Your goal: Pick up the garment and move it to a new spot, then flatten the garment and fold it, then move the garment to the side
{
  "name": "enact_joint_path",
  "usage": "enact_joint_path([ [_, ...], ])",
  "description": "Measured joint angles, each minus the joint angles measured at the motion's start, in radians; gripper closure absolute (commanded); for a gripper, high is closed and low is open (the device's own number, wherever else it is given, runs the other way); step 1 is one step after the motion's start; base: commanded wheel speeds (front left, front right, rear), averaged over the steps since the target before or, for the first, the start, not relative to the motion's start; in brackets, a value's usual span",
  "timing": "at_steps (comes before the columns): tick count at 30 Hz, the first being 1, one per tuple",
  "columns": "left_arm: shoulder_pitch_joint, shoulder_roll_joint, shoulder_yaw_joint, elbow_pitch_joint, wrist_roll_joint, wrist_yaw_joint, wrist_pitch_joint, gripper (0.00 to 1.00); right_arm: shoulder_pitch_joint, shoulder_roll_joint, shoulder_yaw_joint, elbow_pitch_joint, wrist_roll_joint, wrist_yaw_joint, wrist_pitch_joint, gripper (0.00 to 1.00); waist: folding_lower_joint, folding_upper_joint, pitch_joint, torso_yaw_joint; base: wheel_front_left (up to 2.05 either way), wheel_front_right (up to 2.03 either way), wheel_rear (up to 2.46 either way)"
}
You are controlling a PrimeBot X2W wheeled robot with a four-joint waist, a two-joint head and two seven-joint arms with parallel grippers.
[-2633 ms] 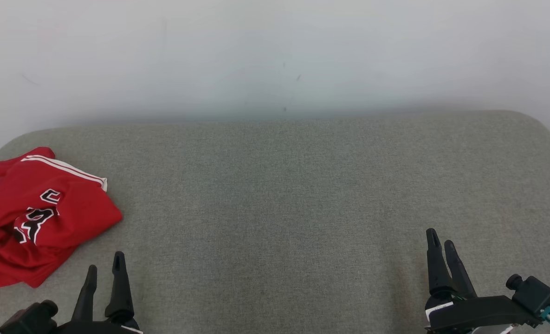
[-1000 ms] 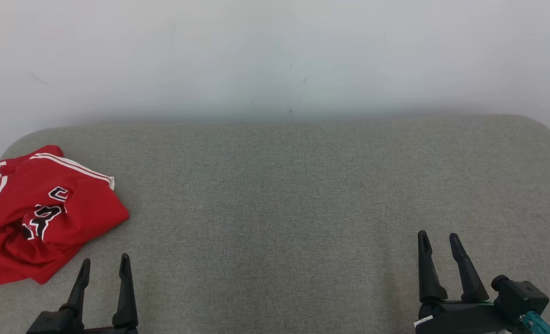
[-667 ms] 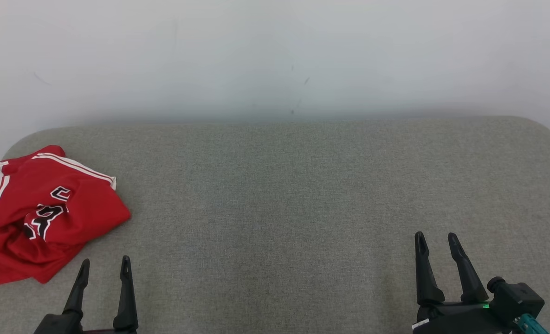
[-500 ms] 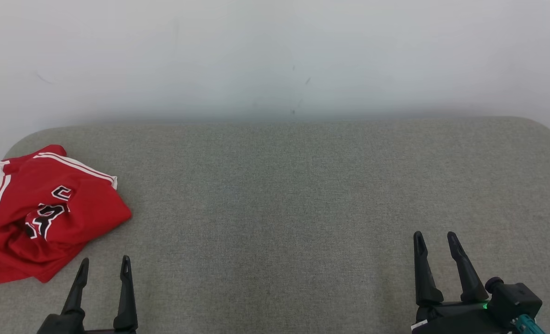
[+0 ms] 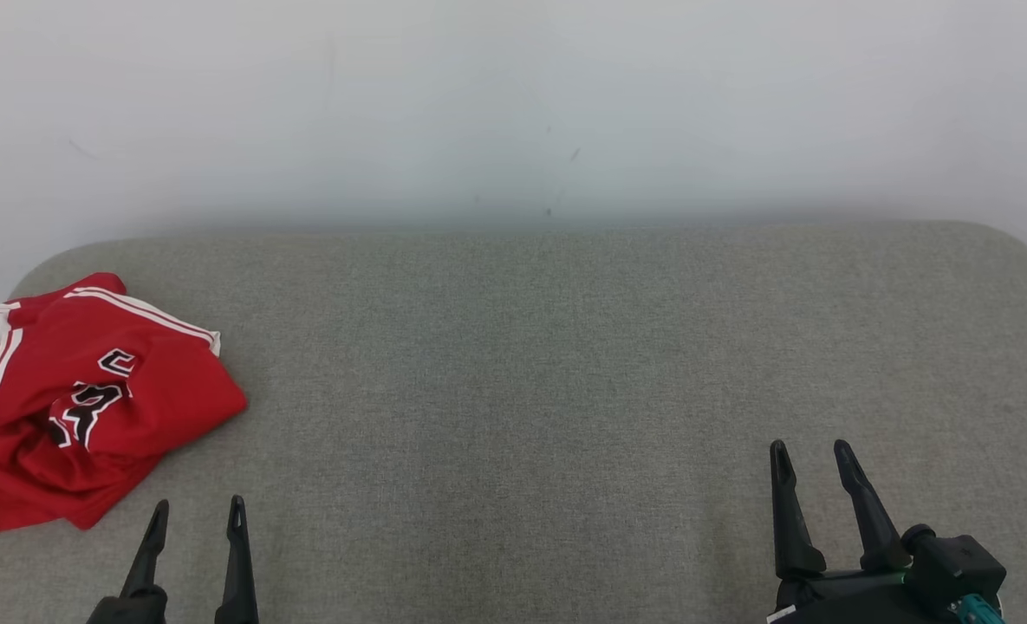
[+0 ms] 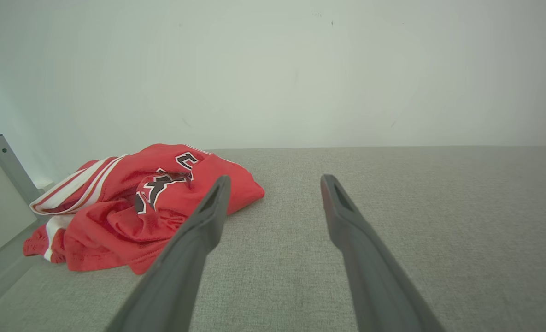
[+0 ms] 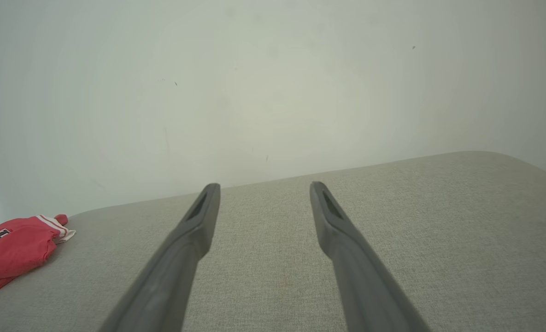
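Observation:
The garment [image 5: 80, 399] is a red jersey with white stripes and black lettering, lying crumpled at the far left of the grey cushioned surface [image 5: 522, 390]. In the left wrist view the garment [image 6: 130, 207] lies ahead and to the left of my fingers. From the right wrist the garment [image 7: 10, 251] is a small red heap at the left edge. My left gripper [image 5: 198, 510] hovers open at the lower left, just right of and nearer than the jersey, holding nothing. At the lower right my right gripper [image 5: 808, 451] is open and empty, far from the jersey.
A pale wall [image 5: 513, 104] rises directly behind the grey surface. The surface's corners are rounded, and its left edge [image 5: 10, 286] runs just beside the jersey. A grey post [image 6: 5, 161] stands at the left in the left wrist view.
Both grippers have drawn back slightly toward the bottom of the head view, jaws still open. The garment lies as before.

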Motion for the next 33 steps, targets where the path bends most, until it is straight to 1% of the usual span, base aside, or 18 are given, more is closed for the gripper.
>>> enact_joint_path([
  [11, -0.003, 0.006, -0.011, 0.019, 0.001, 0.0, 0.0, 0.0, 0.001, 0.0, -0.009, 0.045, 0.0, 0.0, -0.002, 0.0, 0.0, 0.0, -0.015, 0.003, 0.0, 0.0, 0.0],
  [13, -0.003, 0.011, -0.013, 0.021, 0.006, 0.006, 0.001, 0.0, 0.0, 0.0, -0.008, 0.055, 0.0, 0.0, -0.002, 0.0, 0.0, -0.0001, -0.017, 0.002, 0.0, 0.0, 0.0],
  [22, 0.0, 0.013, -0.016, -0.003, -0.007, 0.015, 0.077, 0.0, -0.006, 0.0, -0.003, 0.077, 0.001, 0.0, -0.002, 0.0, 0.0, 0.0, -0.021, 0.0, 0.0, 0.0, 0.0],
  [26, 0.001, 0.015, -0.016, -0.028, -0.015, 0.023, 0.098, 0.0, -0.006, 0.0, -0.002, 0.082, 0.001, 0.0, -0.002, 0.0, 0.0, -0.0001, -0.022, 0.001, 0.0, 0.0, 0.0],
  [33, 0.017, 0.017, -0.019, -0.05, -0.026, 0.025, 0.125, 0.0, -0.013, 0.0, -0.003, 0.093, 0.001, 0.0, -0.002, 0.0, 0.0, 0.0, -0.02, 0.001, 0.0, 0.0, 0.0],
])
